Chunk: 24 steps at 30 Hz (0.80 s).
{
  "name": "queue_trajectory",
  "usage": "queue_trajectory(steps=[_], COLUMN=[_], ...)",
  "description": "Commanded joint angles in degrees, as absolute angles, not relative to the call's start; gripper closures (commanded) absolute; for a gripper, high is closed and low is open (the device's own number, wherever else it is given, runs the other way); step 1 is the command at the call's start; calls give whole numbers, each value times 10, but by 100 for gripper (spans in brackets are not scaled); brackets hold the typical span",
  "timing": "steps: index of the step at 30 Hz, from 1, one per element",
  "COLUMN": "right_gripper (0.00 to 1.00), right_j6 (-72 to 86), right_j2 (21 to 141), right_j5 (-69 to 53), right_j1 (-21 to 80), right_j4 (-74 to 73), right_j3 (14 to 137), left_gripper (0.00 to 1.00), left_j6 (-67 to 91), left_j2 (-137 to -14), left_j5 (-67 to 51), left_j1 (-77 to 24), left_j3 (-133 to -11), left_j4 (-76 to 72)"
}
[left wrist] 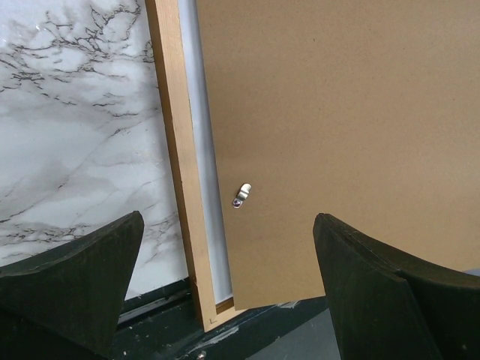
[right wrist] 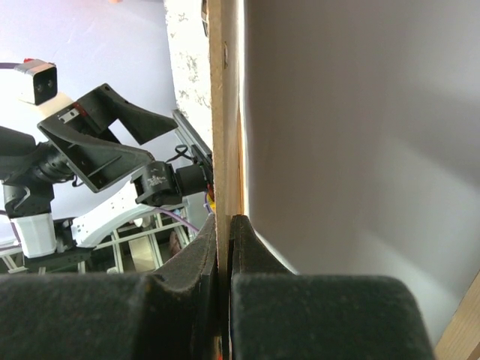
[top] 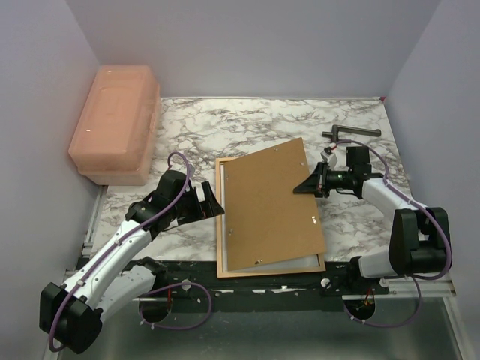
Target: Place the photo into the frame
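Observation:
The frame (top: 219,225) lies flat near the table's front edge, a thin orange-brown wooden rectangle. A plain brown backing board (top: 266,206) rests skewed on top of it, overhanging the frame's far edge. My right gripper (top: 309,185) is shut on the board's right edge; the right wrist view shows the jaws (right wrist: 227,225) pinching the thin board (right wrist: 223,112) edge-on. My left gripper (top: 212,202) stands wide open by the frame's left side (left wrist: 176,150), holding nothing. The photo's printed side is hidden. A pale surface (left wrist: 201,150) shows inside the frame, under the board.
A pink box (top: 116,120) stands at the back left against the wall. A dark metal tool (top: 352,133) lies at the back right. A small metal clip (left wrist: 241,195) sits on the board. A black rail (top: 247,289) runs along the table's near edge.

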<state>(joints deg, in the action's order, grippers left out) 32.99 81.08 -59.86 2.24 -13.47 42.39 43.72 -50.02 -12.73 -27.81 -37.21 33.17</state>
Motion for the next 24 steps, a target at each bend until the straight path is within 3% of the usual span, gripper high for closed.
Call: queue_trajectory(steps=[1,24], right_gripper=[100,100], right_j6=[358,349], right_j2=[816,857], right_j5=[-620,-578], right_j1=[21,58], right_j4=[-79,-44], right_j3=[413,395], left_gripper=[1,2], left_j6=[432,426], left_j2=[-496,-493], left_j5=[-130,-125], left_j1=[-276,-276], left_j3=[-369,-358], left_j4=[345,351])
